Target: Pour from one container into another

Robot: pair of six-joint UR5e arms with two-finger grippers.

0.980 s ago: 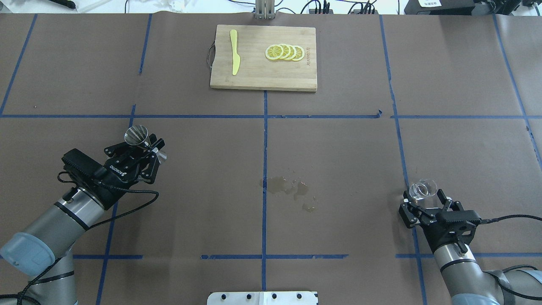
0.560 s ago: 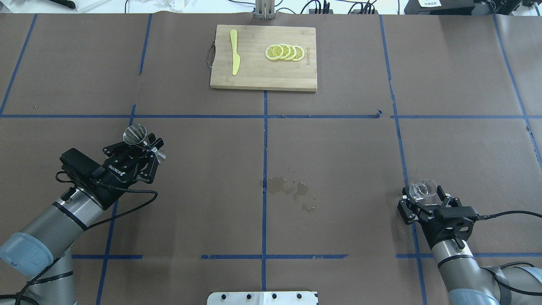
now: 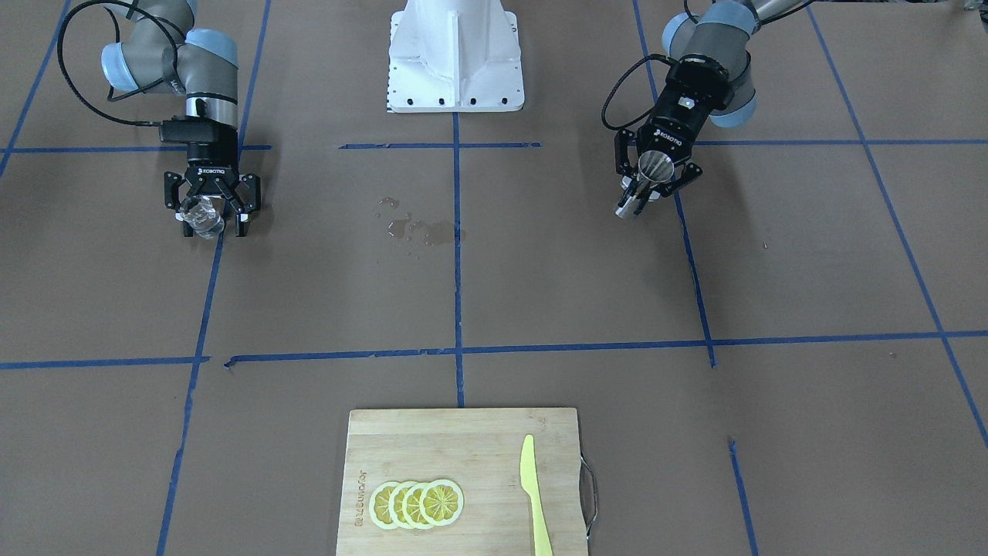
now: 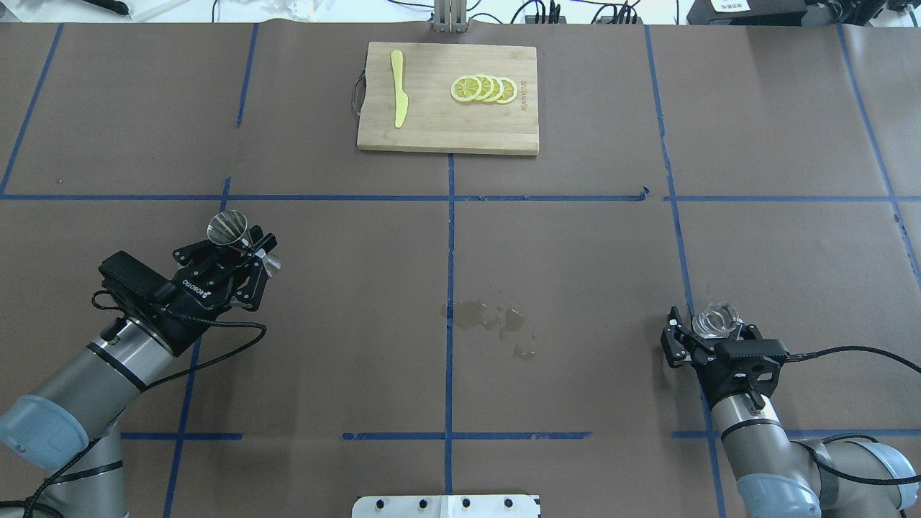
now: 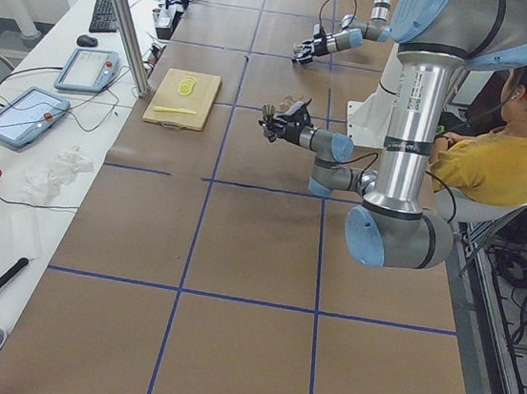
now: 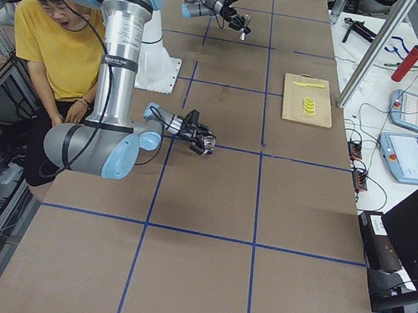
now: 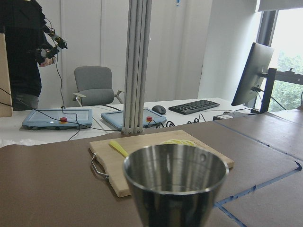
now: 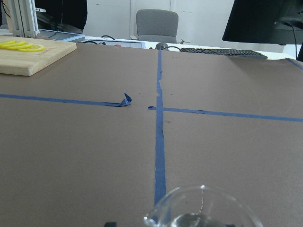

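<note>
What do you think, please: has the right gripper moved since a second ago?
Yes. In the overhead view the right gripper has shifted slightly left, its finger farther past the blue tape line toward the spill; the glass cup barely moved.

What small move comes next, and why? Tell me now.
Probably shut the right gripper on the glass cup, then carry it inward toward the jigger held by the left gripper: only the jigger is gripped so far, and the two are at opposite sides of the table, too far apart to pour.

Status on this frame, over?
Left gripper shut on jigger. Right gripper closing on glass cup. Vessels far apart, no pour underway. Spill between them.
</note>
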